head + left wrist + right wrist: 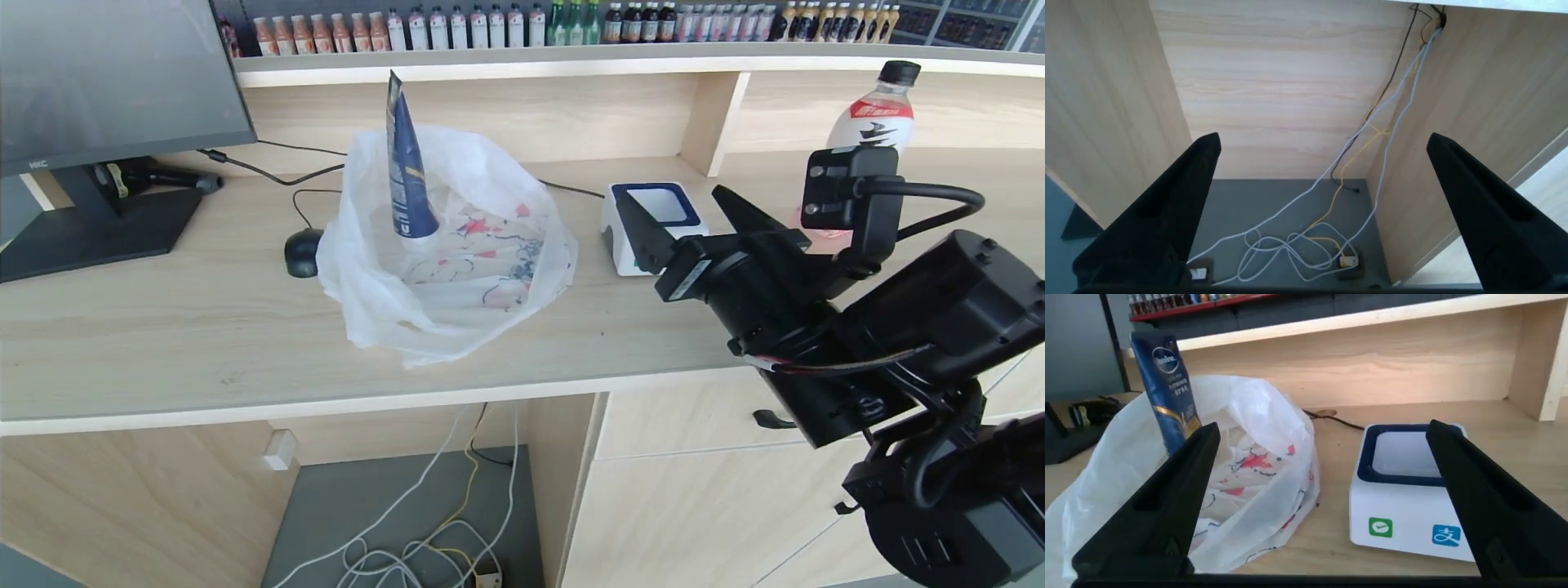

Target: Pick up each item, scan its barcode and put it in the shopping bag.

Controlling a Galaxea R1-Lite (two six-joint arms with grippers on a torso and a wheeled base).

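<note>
The left gripper (1324,140) is being held below the counter, facing the recess under it. Its jaws are standing wide apart with nothing between them. Loose cables (1290,245) are lying on the dark floor of that recess.

On the counter (163,327), from the left:

- A monitor (114,73) is standing at the far-left end on a dark base.
- A black mouse (304,251) is lying just beside the left wall of the shopping bag (367,286).
- The bag, of thin white plastic with red and blue print, is standing open-mouthed near the middle of the counter.
- A dark blue tube (408,175) is standing inside the bag, crimped end uppermost and slightly tilted. It is also being recorded in the right wrist view (1167,392), with the bag (1257,457) around it.
- To the right of the bag, apart from it, a white barcode scanner (661,204) with a blue-framed window is sitting on the counter, seen closer in the right wrist view (1413,506).

The right gripper (673,200) is being held just over the counter, directed at the scanner. Its fingers are spread and are grasping nothing (confirmed in its own wrist view (1323,429)).

A bottle (873,114) with a black cap and a white and red label is standing at the far right. Its lower part is being hidden by the right arm.

A shelf of bottles (531,24) is running along the back.
</note>
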